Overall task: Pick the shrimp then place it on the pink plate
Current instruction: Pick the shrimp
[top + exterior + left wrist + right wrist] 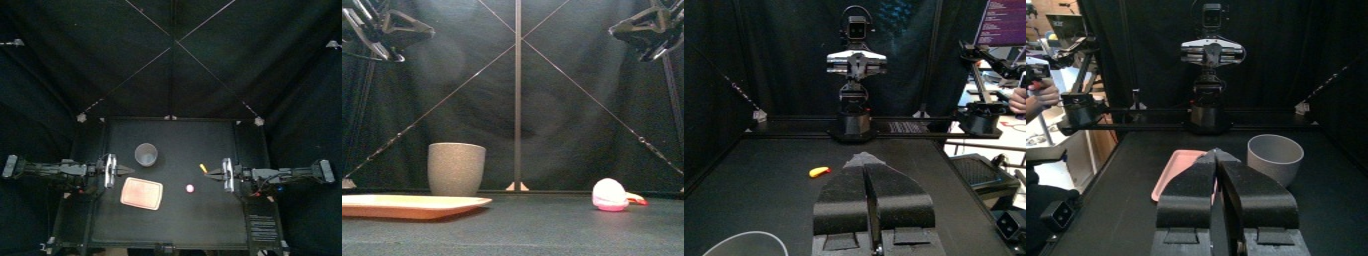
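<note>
Both left end effector (869,162) and right end effector (1223,155) are closed; a pink toy (818,171) near the shrimp (611,194) invites mis-picking.

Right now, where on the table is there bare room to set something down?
Free: the front strip before the tray and pink toy; the back strip behind the cup and yellow toy. Crowded: the middle, where those four sit.
</note>
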Controlling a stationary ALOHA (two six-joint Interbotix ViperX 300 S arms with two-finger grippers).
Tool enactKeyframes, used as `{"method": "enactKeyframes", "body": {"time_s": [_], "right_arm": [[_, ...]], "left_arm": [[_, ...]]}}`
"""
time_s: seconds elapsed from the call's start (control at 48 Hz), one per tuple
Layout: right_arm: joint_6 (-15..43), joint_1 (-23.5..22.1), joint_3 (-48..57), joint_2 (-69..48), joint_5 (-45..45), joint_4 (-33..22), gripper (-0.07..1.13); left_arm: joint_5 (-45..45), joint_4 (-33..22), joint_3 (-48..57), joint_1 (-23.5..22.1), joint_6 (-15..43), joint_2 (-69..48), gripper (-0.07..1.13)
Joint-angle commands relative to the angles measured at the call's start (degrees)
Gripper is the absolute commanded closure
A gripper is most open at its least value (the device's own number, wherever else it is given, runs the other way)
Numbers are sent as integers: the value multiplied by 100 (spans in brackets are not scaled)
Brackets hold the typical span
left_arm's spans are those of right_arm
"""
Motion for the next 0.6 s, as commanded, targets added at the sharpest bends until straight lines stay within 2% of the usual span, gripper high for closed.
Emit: {"method": "enactKeyframes", "body": {"time_s": [0.021, 0.292, 0.438, 0.521, 0.604], "right_arm": [[44, 0, 0, 202, -9, 35, 105], [220, -176, -105, 888, -9, 316, 104], [229, -501, -167, 1063, 88, 984, 102], [220, -703, -176, 1072, 325, 1485, 96], [211, -914, -176, 1072, 738, 1916, 82]], "left_arm": [[123, -123, -88, 62, -9, 79, 104], [246, -264, -114, 132, 18, 79, 103], [246, -255, -132, 193, 18, 79, 103], [246, -264, -123, 202, 18, 79, 103], [246, -255, -105, 202, 18, 79, 103]]}}
